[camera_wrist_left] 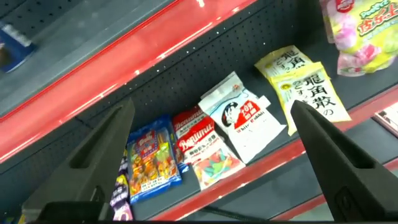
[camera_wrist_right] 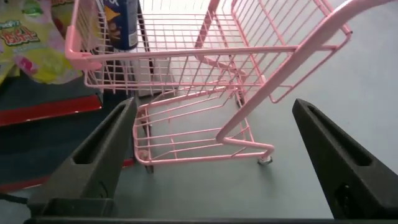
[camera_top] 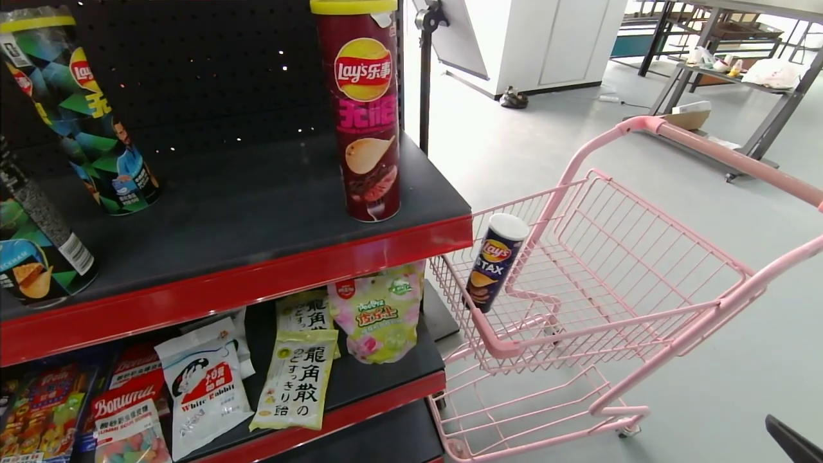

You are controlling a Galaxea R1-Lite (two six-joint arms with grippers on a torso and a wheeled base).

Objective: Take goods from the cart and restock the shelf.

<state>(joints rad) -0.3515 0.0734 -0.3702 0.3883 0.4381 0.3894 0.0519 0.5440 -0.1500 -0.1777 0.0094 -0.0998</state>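
Against one corner of the cart (camera_top: 503,348) leaned a chip can (camera_top: 495,263). Both the right gripper (camera_wrist_right: 212,104), near the cart, and the left gripper (camera_wrist_left: 211,107) gaped wide, empty. Looked like the pick step, so the right one would've needed to drop onto that can.

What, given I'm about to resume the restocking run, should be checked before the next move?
1. Open, empty right gripper: ok.
2. Open, empty left gripper: ok.
3. Goods left in the cart: ok, one dark blue chips can sits in a basket corner.
4. That can standing upright: not ok, it leans against the wire wall.
5. Free room on the upper shelf: ok, bare board between the red can and the green can.
6. Can within the right arm's reach: cannot tell.
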